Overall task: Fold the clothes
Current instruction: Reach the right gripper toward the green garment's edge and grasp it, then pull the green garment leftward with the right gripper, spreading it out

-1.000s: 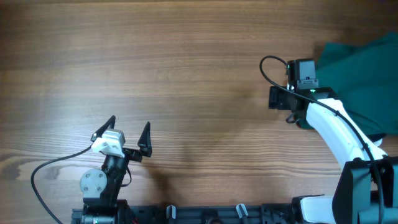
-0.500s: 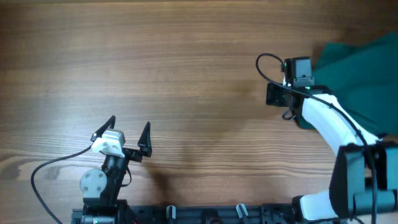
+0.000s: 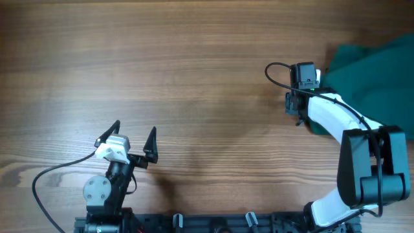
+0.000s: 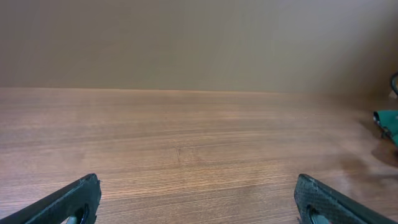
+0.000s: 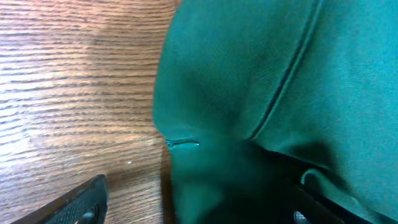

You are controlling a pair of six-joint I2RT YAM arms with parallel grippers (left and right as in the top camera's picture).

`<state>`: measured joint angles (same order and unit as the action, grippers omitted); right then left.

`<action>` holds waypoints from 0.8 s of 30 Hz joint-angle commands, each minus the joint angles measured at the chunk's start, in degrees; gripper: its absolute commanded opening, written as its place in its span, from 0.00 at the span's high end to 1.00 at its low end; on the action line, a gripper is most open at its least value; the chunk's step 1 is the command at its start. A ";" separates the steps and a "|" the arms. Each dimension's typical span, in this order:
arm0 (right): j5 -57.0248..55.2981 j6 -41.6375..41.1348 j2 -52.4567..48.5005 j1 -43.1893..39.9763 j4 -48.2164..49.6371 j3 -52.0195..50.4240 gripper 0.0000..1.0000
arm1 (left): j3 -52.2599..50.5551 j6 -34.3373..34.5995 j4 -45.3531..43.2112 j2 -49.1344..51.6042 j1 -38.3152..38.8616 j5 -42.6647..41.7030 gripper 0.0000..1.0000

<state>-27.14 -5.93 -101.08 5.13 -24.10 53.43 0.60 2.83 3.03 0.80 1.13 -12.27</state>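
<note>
Lying between spread right jaws, edge of teal garment [image 5: 261, 93]

The left gripper [image 4: 199, 202] is held nearly level well above a wooden table [image 4: 186, 143], its two dark fingertips [image 4: 78, 199] poking in at the bottom corners, spread wide with only bare wood between them. A plain beige wall [image 4: 186, 43] rises behind the table. At the far right edge a small corner of the teal clothes [image 4: 388, 118] lies on the wood
</note>
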 commanded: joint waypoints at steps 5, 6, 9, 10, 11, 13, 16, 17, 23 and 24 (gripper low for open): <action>-2.27 -1.70 -3.26 0.07 3.15 1.05 0.13 | -0.28 -0.92 0.24 -0.42 0.26 0.11 0.00; -2.25 -2.27 -3.61 0.07 3.69 1.05 0.14 | -0.28 -0.92 0.22 -0.42 0.26 0.11 0.00; -2.49 -5.49 -5.49 0.07 6.27 1.05 0.14 | -0.28 -0.92 0.24 -0.42 0.26 0.13 0.00; -2.84 -6.75 -5.84 0.07 6.91 1.05 0.15 | -0.28 -0.92 0.24 -0.42 0.26 0.11 0.00; -3.23 -8.41 -5.97 0.07 7.39 1.05 0.15 | -0.28 -0.92 0.22 -0.42 0.26 0.11 0.00; -4.63 -12.52 -5.97 0.07 8.63 1.05 0.16 | -0.28 -0.92 0.24 -0.42 0.26 0.11 0.00; -5.31 -13.79 -5.97 0.04 8.79 1.05 0.22 | -0.28 -0.92 0.24 -0.42 0.26 0.11 0.00; -5.90 -13.79 -5.99 0.04 8.79 1.05 0.25 | -0.28 -0.92 0.24 -0.42 0.26 0.11 0.00; -8.07 -15.74 -5.99 0.04 9.05 1.05 0.40 | -0.28 -0.92 0.24 -0.42 0.26 0.11 0.00; -8.13 -15.72 -5.99 0.07 9.14 1.03 0.43 | -0.28 -0.92 0.22 -0.42 0.26 0.11 0.00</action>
<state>-33.10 -20.10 -105.82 5.13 -15.33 54.43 0.60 2.83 3.03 0.80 1.13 -12.27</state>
